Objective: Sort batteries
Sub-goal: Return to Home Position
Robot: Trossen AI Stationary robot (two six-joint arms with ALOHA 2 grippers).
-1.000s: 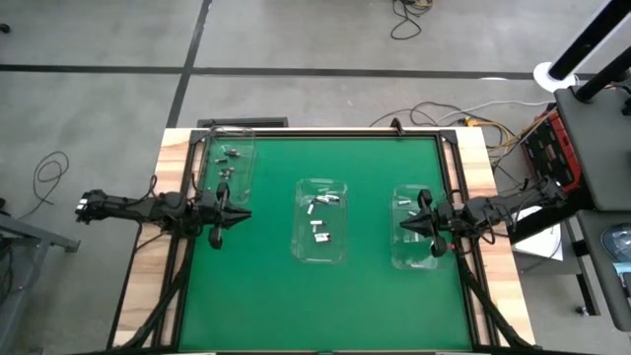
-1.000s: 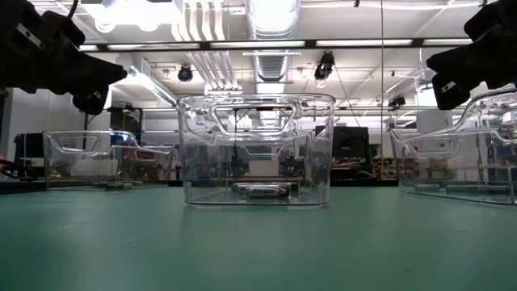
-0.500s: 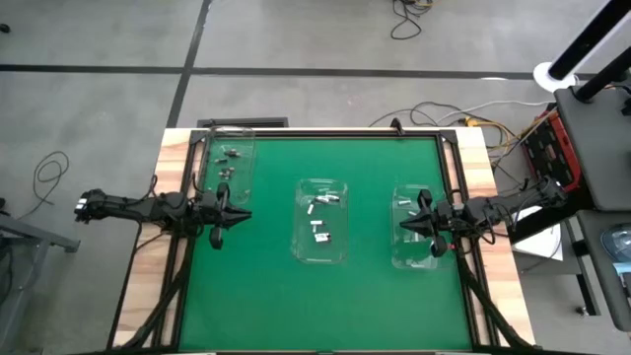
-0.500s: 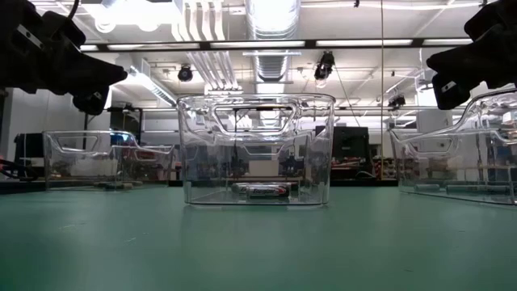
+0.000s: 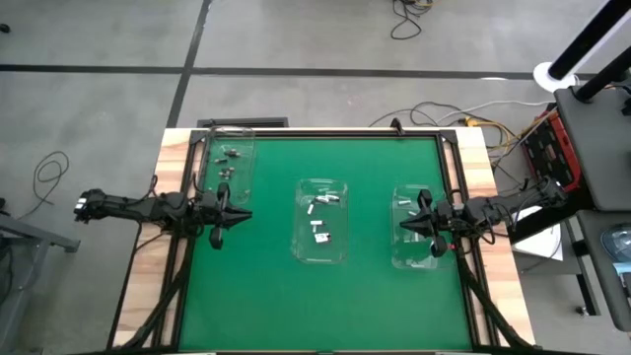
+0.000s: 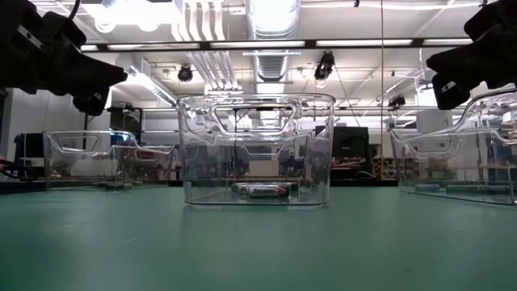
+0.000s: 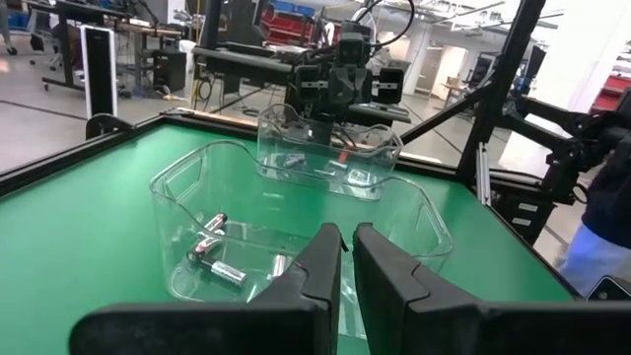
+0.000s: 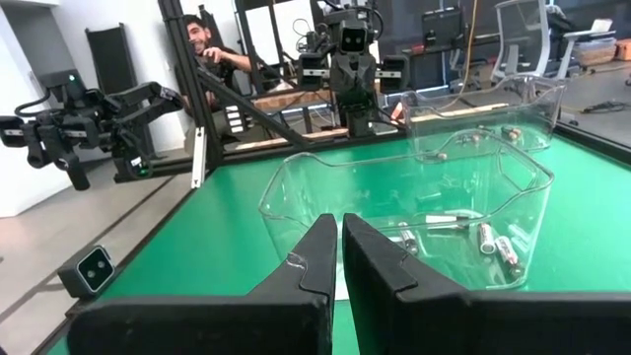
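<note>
Three clear bins stand on the green table: a left bin [image 5: 225,158] at the far left, a centre bin [image 5: 322,220] and a right bin [image 5: 419,227]. Small silvery batteries lie on the floor of each: in the centre bin [image 5: 317,225] [image 7: 212,258] [image 8: 493,243], the left bin [image 5: 229,155] and the right bin [image 5: 405,204]. My left gripper [image 5: 241,215] [image 7: 347,258] hangs shut above the table, just nearer than the left bin, pointing at the centre bin. My right gripper [image 5: 403,225] [image 8: 340,247] hangs shut over the right bin, also pointing at the centre bin. Neither holds anything.
A black frame rail [image 5: 320,134] runs round the green mat, with wooden table edges [image 5: 177,148] outside it. Open mat lies near the front edge [image 5: 315,306]. A person [image 8: 207,39] sits beyond the table's left side; another person's sleeve [image 7: 606,197] shows beyond its right side.
</note>
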